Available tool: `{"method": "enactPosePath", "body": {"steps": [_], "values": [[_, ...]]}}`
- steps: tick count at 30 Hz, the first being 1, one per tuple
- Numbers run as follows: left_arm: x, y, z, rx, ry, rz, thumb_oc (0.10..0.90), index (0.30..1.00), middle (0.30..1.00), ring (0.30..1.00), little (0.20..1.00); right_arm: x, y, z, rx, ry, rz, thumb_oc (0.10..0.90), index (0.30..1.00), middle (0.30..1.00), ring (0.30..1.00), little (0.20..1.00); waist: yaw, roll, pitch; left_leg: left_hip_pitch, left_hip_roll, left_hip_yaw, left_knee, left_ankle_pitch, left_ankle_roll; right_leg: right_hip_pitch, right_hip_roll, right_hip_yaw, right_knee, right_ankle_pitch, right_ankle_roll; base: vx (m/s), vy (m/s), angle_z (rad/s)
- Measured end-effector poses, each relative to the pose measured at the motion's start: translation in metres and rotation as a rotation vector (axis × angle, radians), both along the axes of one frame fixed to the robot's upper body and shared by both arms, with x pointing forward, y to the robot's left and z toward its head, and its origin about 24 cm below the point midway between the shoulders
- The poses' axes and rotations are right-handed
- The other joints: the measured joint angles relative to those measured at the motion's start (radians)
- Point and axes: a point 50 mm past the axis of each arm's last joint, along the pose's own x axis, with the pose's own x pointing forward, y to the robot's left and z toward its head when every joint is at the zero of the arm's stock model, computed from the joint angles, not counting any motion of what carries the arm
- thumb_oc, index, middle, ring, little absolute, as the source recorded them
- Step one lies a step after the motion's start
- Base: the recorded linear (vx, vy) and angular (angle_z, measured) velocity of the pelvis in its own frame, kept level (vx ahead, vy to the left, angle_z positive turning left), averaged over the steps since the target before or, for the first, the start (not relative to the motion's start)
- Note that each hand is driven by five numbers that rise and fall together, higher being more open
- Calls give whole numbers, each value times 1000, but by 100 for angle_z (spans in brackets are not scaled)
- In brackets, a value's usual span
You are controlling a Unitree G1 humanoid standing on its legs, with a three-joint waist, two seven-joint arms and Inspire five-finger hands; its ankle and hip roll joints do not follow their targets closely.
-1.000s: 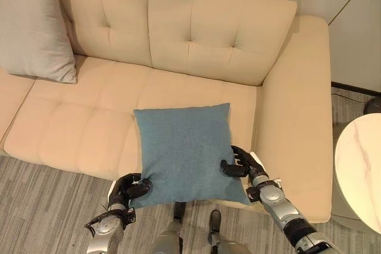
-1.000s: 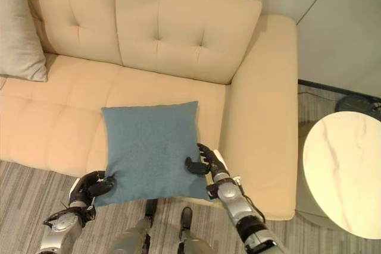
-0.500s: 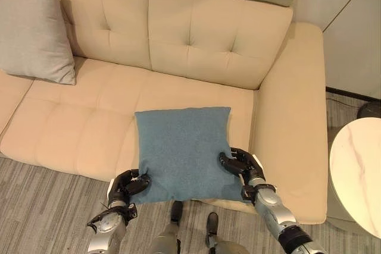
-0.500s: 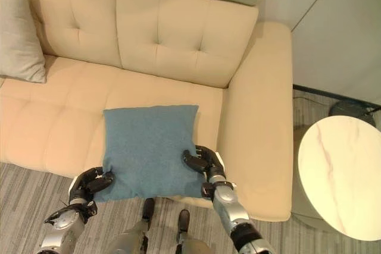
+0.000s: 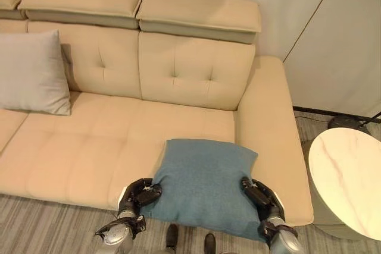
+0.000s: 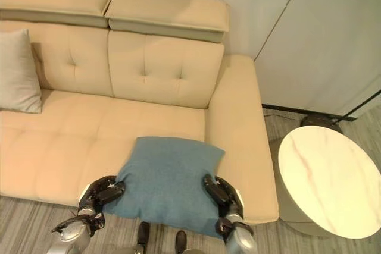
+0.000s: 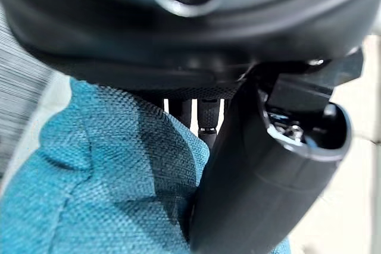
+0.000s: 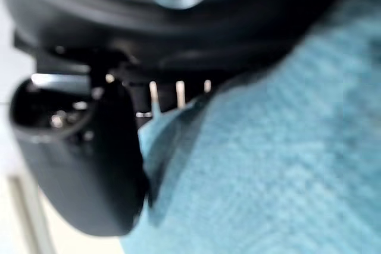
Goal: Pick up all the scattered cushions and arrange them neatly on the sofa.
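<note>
I'm holding the blue cushion (image 5: 205, 184) over the front edge of the sofa (image 5: 107, 141) seat, by the right armrest; my left hand (image 5: 138, 193) is pinching its left edge, my right hand (image 5: 260, 195) its right edge, keeping it level. The grey cushion (image 5: 31, 72) is leaning against the backrest at the far left; I'm judging the blue one belongs propped the same way.

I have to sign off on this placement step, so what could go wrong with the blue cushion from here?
The blue cushion overhangs the front edge of the sofa, pinched only at its sides by the left hand and right hand; if one lets go early, it may slide to the floor. It also sits close to the armrest and could end up crooked, far from the grey cushion.
</note>
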Motion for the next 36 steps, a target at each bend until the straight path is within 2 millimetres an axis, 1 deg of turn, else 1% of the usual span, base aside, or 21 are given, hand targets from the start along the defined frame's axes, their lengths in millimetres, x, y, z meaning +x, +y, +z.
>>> {"method": "enactPosePath", "body": {"steps": [2,3,5,6,8,11,12,14,16,17,19,20,22,24,25,27,28,29,30,31,36], "values": [[3,-2,1,-7,-9,-6,400,300,300,300,300,5,-3,4,-15,-20,2,400,300,300,300,300,-10,7,-5,-9,4,3,1,-7,-17,1,3,-4,0,4,-8,-65,47,14],[7,-3,3,-3,-18,-15,400,300,300,300,300,6,-7,7,-31,-39,-7,400,300,300,300,300,-12,10,-7,-26,15,36,24,-54,-32,5,-3,-28,0,8,-21,-10,110,28],[13,-6,5,-5,-32,-25,400,300,300,300,300,8,-11,10,-47,-51,-16,400,300,300,300,300,-20,7,-7,-43,37,141,72,-100,-20,7,-23,-55,0,5,-31,21,89,37],[14,-7,6,-7,-36,-29,400,300,300,300,300,9,-13,12,-57,-55,-18,400,300,300,300,300,-27,1,-3,-62,40,146,110,-109,-6,13,-34,-66,0,5,-36,9,101,35],[14,-9,6,-4,-36,-41,400,300,300,300,300,10,-14,17,-65,-73,-18,400,300,300,300,300,-33,-26,0,-79,77,167,183,-113,-1,21,-67,-77,6,0,-30,49,143,25],[14,-15,5,-13,-34,-58,400,300,300,300,300,13,-17,24,-83,-101,-19,400,300,300,300,300,-55,-8,-13,-84,158,183,150,-104,-13,19,-74,-104,20,-18,8,135,161,27],[13,-17,5,-17,-32,-62,400,300,300,300,300,12,-21,24,-91,-101,-29,400,300,300,300,300,-69,4,-22,-68,160,184,94,-50,-49,23,-66,-109,21,-25,28,144,238,32],[13,-15,5,-4,-30,-69,400,300,300,300,300,10,-14,20,-74,-94,-37,400,300,300,300,300,-74,-40,-40,-44,114,188,38,-22,-41,18,-109,-101,20,-27,38,140,255,23],[13,-6,5,21,-24,-63,400,300,300,300,300,11,-5,19,-47,-98,-31,400,300,300,300,300,-79,-64,-51,-38,79,191,30,-22,-28,3,-154,-75,50,-36,62,97,237,5],[13,3,7,52,-25,-61,400,300,300,300,300,13,5,18,-27,-101,-10,400,300,300,300,300,-63,-64,-51,-20,45,213,30,-44,7,-15,-194,-16,100,-35,63,60,328,-7],[14,11,9,80,-26,-57,400,300,300,300,300,16,14,18,-8,-105,9,400,300,300,300,300,-49,-60,-49,-5,20,228,30,-60,29,-55,-216,15,172,-32,74,13,305,-41],[14,18,10,94,-29,-42,400,300,300,300,300,25,17,23,-17,-129,37,400,300,300,300,300,-29,-43,-37,2,40,260,27,-62,33,-132,-212,62,288,-34,100,66,238,-63],[15,26,13,110,-34,-24,400,300,300,300,300,29,25,25,-10,-141,65,400,300,300,300,300,-30,-44,-32,13,32,274,26,-78,58,-188,-218,89,377,-47,117,141,206,-42],[15,27,13,113,-34,-20,400,300,300,300,300,29,25,25,-9,-142,70,400,300,300,300,300,-30,-35,-23,35,40,270,5,-79,71,-204,-179,105,403,-83,128,114,97,-11],[14,26,12,117,-32,-23,400,300,300,300,300,29,25,25,-9,-142,69,400,300,300,300,300,-31,-28,-17,52,49,267,-15,-70,71,-214,-130,151,400,-105,134,171,77,11],[14,25,12,128,-31,-34,400,300,300,300,300,29,23,25,-16,-141,70,400,300,300,300,300,-35,-39,-7,66,48,267,-16,-79,77,-247,-48,152,355,-109,123,157,60,5],[13,25,11,131,-28,-35,400,300,300,300,300,30,23,25,-20,-143,73,400,300,300,300,300,-32,-43,-6,68,49,273,-16,-87,83,-269,-22,132,335,-99,103,120,2,-6],[12,24,10,128,-25,-36,400,300,300,300,300,30,24,26,-22,-145,76,400,300,300,300,300,-36,-50,-6,68,41,273,-16,-85,67,-290,-4,92,266,-52,54,169,-18,4],[11,21,9,115,-23,-33,400,300,300,300,300,30,22,25,-29,-140,72,400,300,300,300,300,-36,-51,-5,74,39,274,-16,-87,60,-283,-11,33,229,12,9,192,-32,12],[9,18,7,104,-19,-31,400,300,300,300,300,29,19,24,-37,-133,68,400,300,300,300,300,-36,-45,-7,77,44,273,-16,-90,55,-261,-3,21,196,30,-17,105,-33,7],[2,4,1,50,-1,-30,400,300,300,300,300,26,1,23,-108,-112,60,400,300,300,300,300,-37,-32,-11,111,78,246,-16,-103,5,-131,42,11,18,83,-45,149,-49,8]]}}
